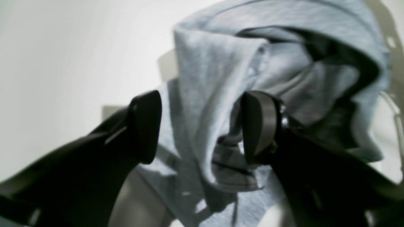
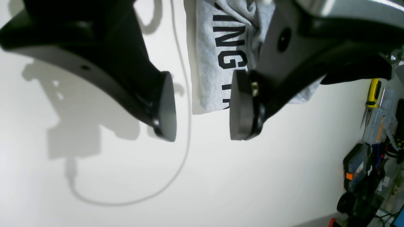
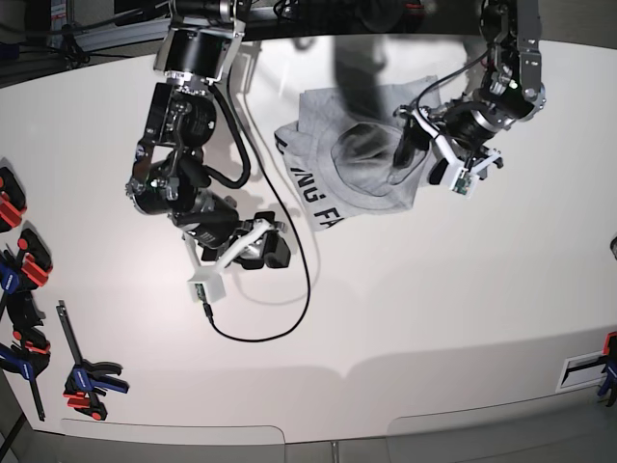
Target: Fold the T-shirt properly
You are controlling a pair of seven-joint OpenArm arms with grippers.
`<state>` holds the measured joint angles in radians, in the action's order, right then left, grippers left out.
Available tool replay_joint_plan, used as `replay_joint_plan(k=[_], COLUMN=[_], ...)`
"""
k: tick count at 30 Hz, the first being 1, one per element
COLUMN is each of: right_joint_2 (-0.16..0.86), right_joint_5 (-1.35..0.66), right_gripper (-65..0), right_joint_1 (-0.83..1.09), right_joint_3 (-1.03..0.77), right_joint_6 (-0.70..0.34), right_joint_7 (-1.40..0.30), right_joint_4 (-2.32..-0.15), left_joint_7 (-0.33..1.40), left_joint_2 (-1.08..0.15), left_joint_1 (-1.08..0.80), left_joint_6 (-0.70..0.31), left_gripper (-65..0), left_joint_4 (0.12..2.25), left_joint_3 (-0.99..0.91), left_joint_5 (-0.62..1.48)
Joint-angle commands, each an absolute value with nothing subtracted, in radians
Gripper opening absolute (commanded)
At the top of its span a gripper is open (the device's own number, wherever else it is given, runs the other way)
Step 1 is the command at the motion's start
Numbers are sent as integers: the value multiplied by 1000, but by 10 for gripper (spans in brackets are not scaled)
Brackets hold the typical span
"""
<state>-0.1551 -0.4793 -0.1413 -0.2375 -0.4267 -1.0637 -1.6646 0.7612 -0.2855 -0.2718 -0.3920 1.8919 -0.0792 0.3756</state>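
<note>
Grey cotton, one T-shirt (image 3: 362,169) lies crumpled on the white surface (image 3: 434,318) (black letters showing along one edge). Two claws: the left claw (image 1: 202,126) stands apart around a raised fold, the right claw (image 2: 202,105) stands apart just beside the shirt, holding nothing.

The T-shirt (image 1: 217,94) is showing as soft heather-grey knit cloth, matt and slightly fuzzy, with flat black printed lettering (image 2: 232,53). The left gripper (image 1: 199,126) and right gripper (image 2: 202,105) are appearing as black moulded plastic, faintly glossy, their pads (image 2: 167,107) looking smooth and dull like rubber. The table (image 3: 434,309) is presenting a smooth, matt white surface. The cable (image 3: 289,299) is looking rubbery and black.
</note>
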Motion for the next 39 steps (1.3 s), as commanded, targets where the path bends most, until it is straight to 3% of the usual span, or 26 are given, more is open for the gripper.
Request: replay_joint_plan(k=[1,6,11,14,20,24,28,33,36,39], right_joint_2=[-157,-157,-157,-157,-157,-157,-157,-157,-157,-157], right_joint_5=[-502,-502,-502,-502,-502,-502,-502,-502,-502,-502], right_gripper=[-387,-387,-387,-387,-387,-387,-387,-387,-387,-387], right_joint_1=[-163,-163,-163,-163,-164,-163,-164,-163,-163,-163], right_joint_3=[-234,-234,-234,-234,-234,-234,-234,-234,-234,-234], right_joint_6=[-445,-445,-445,-445,-445,-446,-446,-460,-461,-461], right_joint_7=[-1039,-1039,-1039,-1039,-1040,-1040,-1040,-1048,-1048,-1048], right_joint_4=[-1684,-1684,-1684,-1684,-1684,-1684,-1684,-1684,-1684,-1684], left_joint_7=[726,707,706,702,681,731,773,797,838,841], left_joint_2=[-294,-295,-297,-297,-328,-384,-411,-411,-410,-410], left_joint_1=[-262,-245,-240,-237,-224,-224,-250,-340,-416,-463], left_joint_6=[-354,-287,-287,-286,-134,-127,-224,-449,-608,-625], left_gripper=[-287,-388,-586,-631,-630,-615,-547,-528,-421,-379], left_joint_4=[1909,1909,1909,1909,1909,1919,1989,2138,2208,2218], left_joint_3=[-83,-83,-84,-84,-85,-104,-162,-229,-207,-131], left_joint_5=[351,252,251,206,51,104,311,581,687,684])
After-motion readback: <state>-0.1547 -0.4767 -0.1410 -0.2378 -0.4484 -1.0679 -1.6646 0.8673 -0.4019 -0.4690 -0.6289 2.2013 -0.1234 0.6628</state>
